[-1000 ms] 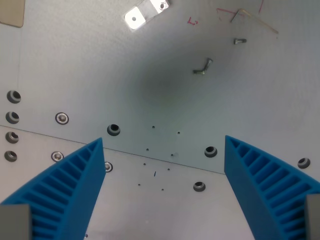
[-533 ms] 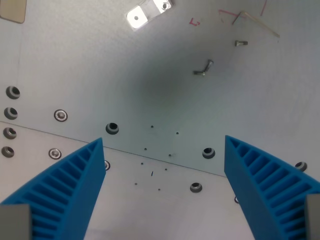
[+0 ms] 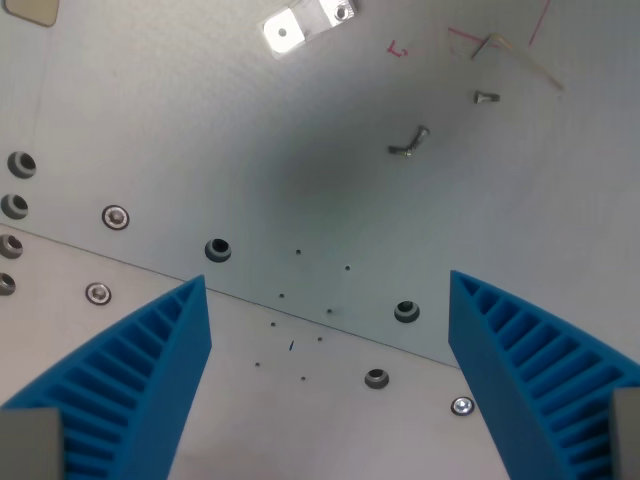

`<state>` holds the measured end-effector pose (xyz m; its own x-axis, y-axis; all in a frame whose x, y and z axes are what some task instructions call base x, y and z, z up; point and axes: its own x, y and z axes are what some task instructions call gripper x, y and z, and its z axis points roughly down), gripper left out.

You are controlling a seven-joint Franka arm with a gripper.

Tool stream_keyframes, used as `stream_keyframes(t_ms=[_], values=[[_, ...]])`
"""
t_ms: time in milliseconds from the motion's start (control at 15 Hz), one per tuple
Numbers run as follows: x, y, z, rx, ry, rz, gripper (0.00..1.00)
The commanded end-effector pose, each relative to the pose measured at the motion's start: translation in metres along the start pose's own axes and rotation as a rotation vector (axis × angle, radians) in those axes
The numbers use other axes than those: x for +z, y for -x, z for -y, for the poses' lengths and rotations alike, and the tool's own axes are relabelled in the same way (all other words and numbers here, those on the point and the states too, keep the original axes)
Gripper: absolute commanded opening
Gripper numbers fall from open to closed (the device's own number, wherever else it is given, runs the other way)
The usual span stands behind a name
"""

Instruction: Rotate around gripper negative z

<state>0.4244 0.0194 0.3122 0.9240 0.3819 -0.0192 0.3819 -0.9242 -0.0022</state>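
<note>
In the wrist view my gripper [image 3: 328,290] hangs over a bare grey metal plate [image 3: 300,130]. Its two blue ribbed fingers stand wide apart, one [image 3: 130,385] at the lower left, the other [image 3: 530,375] at the lower right. Nothing is between them. Below the gap runs a seam [image 3: 330,322] between two plates, slanting down to the wrist view's right.
A shiny metal bracket [image 3: 305,24] lies at the top. A bent screw [image 3: 410,142], a small bolt [image 3: 486,97] and an angled wire [image 3: 510,50] lie at the upper right by red pen marks [image 3: 398,48]. Several bolt holes and screw heads [image 3: 217,249] dot the plate.
The whole scene has turned a little in the picture: left-side holes went up and left, the seam slants more steeply, a screw head appeared at lower right. The fingers stay as far apart.
</note>
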Motion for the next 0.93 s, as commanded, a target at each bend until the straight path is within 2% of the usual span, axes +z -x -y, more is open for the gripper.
stream_keyframes(t_ms=[67, 933], values=[[-0.0025, 0.0002, -0.0006, -0.145, 0.002, -0.006, 1.00], [-0.0025, 0.0002, -0.0006, -0.318, 0.002, -0.006, 1.00]])
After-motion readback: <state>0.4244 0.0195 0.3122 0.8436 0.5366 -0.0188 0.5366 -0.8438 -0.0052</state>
